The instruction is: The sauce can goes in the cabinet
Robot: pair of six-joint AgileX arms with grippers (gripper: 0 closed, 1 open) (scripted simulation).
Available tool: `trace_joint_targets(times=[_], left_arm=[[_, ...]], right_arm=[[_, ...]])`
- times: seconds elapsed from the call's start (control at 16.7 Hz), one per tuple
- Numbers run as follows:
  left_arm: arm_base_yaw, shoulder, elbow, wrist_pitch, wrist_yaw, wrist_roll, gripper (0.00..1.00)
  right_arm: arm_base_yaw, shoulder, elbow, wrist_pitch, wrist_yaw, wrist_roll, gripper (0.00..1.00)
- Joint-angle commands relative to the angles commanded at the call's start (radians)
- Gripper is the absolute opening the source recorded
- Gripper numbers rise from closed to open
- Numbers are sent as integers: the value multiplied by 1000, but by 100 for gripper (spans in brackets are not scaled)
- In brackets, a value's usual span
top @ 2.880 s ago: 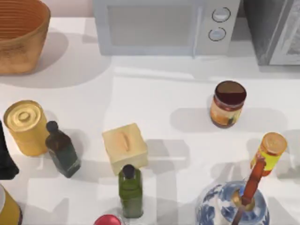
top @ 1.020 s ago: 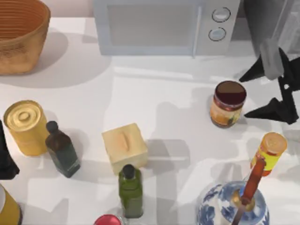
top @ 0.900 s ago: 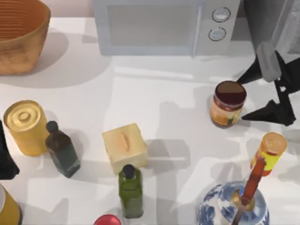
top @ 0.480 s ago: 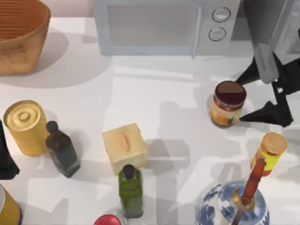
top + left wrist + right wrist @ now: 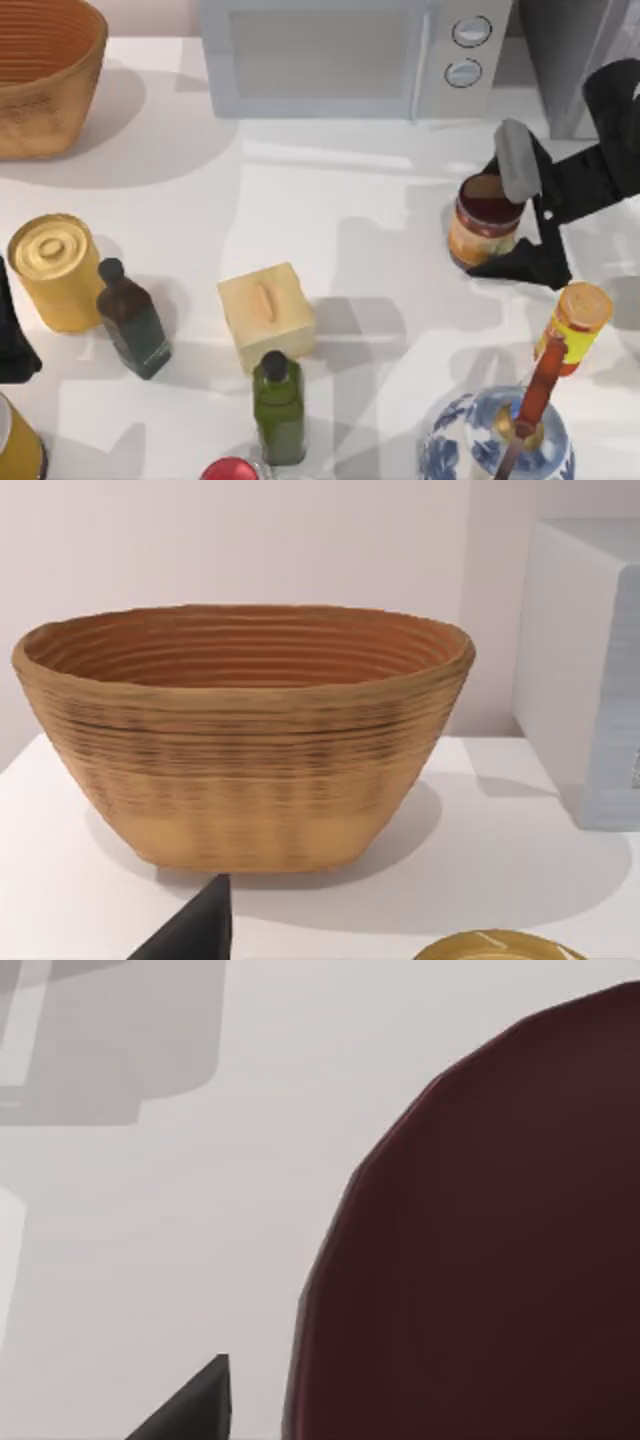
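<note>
Fingers [image 5: 520, 262] straddle sauce can [image 5: 480, 232] (label unreadable).

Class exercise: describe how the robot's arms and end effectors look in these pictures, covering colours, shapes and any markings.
The right end effector is matte black with two tapering, pointed fingers and a pale grey rounded block on its body; the arm behind is black and rounded. The left end effector, at the table's left edge, is a plain black angular shape. No cables or markings can be seen.
</note>
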Motion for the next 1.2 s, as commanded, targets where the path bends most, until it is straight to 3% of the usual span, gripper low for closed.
trace_joint_targets(times=[0.36, 1.14, 1.2], left_arm=[[0, 0, 0, 0, 0, 0, 100], [0, 0, 0, 0, 0, 0, 100], [0, 0, 0, 0, 0, 0, 100]], right_arm=[[19, -5, -9, 26, 3, 28, 100], [19, -5, -9, 26, 3, 28, 2], [19, -5, -9, 26, 3, 28, 0]])
